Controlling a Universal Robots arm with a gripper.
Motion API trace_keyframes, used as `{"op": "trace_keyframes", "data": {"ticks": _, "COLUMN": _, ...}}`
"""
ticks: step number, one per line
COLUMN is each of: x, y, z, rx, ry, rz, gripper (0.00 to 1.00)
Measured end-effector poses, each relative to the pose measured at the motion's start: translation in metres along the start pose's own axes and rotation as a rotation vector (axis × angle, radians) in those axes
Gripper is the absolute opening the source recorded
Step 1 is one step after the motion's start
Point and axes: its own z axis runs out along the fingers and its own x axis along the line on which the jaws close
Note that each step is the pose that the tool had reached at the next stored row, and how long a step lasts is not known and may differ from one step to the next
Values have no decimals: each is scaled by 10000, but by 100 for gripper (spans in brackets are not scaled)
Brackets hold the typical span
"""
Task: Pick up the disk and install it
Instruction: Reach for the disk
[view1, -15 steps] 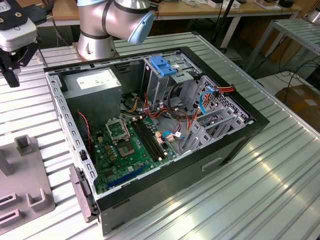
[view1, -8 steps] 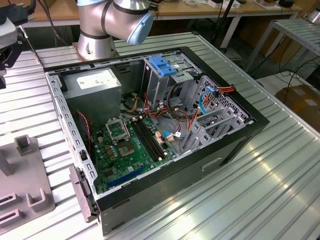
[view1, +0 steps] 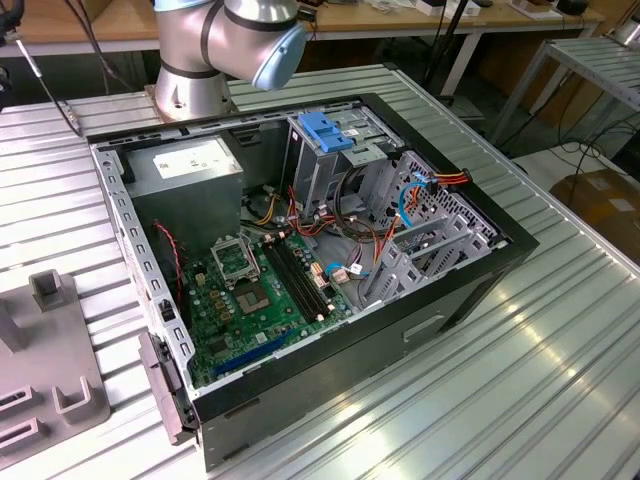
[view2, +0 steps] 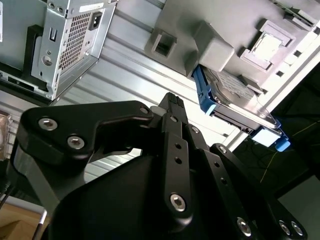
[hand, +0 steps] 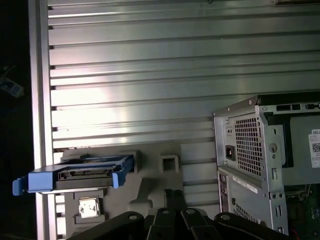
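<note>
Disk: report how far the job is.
Done: nothing yet. The disk lies in the grey holder on the table. In hand: nothing; the gripper is shut and empty, apart from it. Left: pick-up and install into the case.

Disk (view2: 234, 95): silvery grey metal, framed in bright blue plastic.
Gripper (view2: 171, 105): matt black, dotted with silver screw heads.
Table (view1: 520, 380): pale silver, ribbed with long parallel grooves.
Holder block (hand: 150, 182): plain mid grey.
Computer case (view1: 450, 300): black outside, bare grey metal inside.
Motherboard (view1: 250, 300): green, with black slots and a blue slot at its near edge.
Power supply (view1: 185, 185): grey, white label on top.
Drive cage bracket (view1: 325, 130): bright blue.
Cables (view1: 440, 182): red, yellow, orange and blue strands.
Robot arm (view1: 215, 40): silver with a pale blue cap.
</note>
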Motion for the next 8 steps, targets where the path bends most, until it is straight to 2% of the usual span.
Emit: {"op": "trace_keyframes", "data": {"ticks": 8, "x": 164, "y": -6, "z": -4, "rx": 0, "ry": 0, "rz": 0, "gripper": 10}}
